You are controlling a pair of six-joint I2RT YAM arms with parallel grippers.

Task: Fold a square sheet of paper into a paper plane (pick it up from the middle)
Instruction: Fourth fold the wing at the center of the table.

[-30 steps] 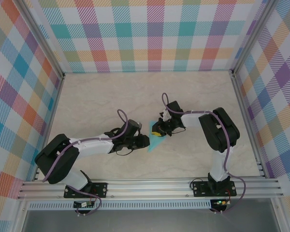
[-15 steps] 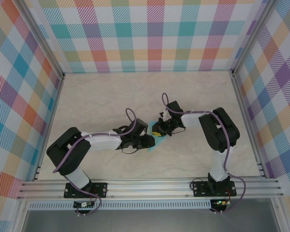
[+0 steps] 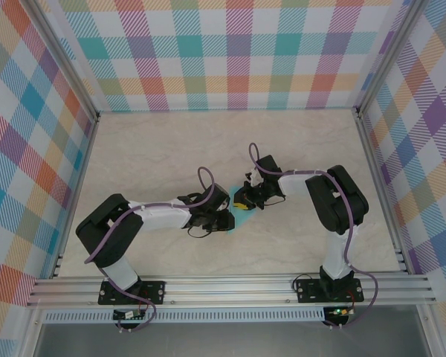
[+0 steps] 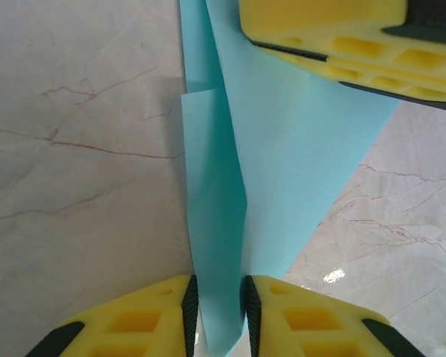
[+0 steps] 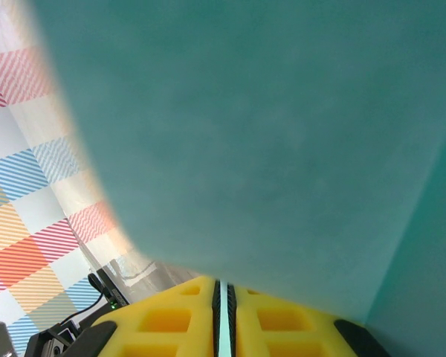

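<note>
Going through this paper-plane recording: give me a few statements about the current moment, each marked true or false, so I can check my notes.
1. The left gripper and the right gripper both have their fingers closed on the teal paper. False: the left gripper's fingers are still open.
2. The paper is a flat, uncreased square. False: the left wrist view shows folded layers and creases, with one flap between the left gripper's open fingers.
3. The paper sits between the two arms, around the middle of the table. True.
4. The table is dark wood. False: it is pale with a marble pattern.
</note>
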